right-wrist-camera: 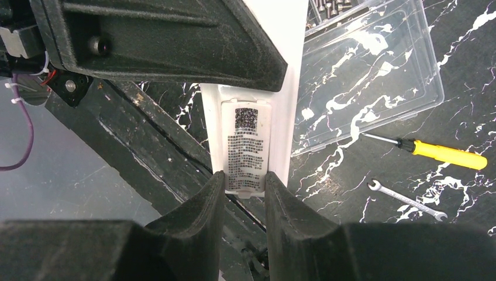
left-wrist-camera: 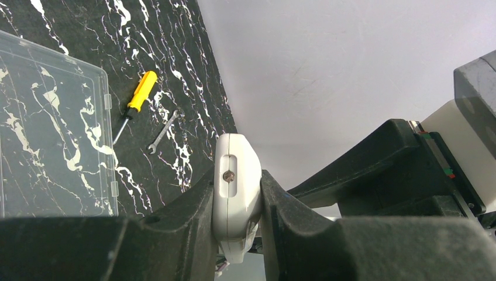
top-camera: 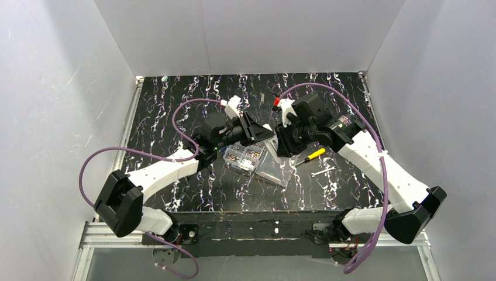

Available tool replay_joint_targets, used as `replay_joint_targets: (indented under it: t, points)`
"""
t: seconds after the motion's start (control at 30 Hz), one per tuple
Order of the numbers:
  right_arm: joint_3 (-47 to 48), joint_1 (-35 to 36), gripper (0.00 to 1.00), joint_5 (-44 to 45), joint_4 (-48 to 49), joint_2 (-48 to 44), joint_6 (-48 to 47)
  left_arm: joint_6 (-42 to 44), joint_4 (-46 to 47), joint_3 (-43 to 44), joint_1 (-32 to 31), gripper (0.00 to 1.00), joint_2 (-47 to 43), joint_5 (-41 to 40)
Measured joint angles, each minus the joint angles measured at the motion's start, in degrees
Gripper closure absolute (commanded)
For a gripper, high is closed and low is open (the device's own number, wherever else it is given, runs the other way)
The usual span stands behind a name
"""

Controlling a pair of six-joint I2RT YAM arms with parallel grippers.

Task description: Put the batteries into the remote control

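Marbled table [top-camera: 175,117]: clear box [top-camera: 274,168] of parts [top-camera: 248,154], remote control [right-wrist-camera: 247,149]

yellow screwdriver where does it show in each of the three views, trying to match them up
top external: the yellow-handled screwdriver lies right of centre, just right of the clear organiser box.
left wrist: upper left, right of the box's clear lid.
right wrist: right edge, mid height, below the clear lid.
shared landmark: the small wrench lying close beside it in all three views.
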Motion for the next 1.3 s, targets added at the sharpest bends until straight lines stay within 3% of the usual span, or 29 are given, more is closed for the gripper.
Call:
replay_joint_targets:
  t: [1.3]
  points:
    - [0.0,0.4,0.74,0.7,-1.7,2.1,-1.2,0.3,0.0,-1.3,0.0,1.00,0.0,-0.5]
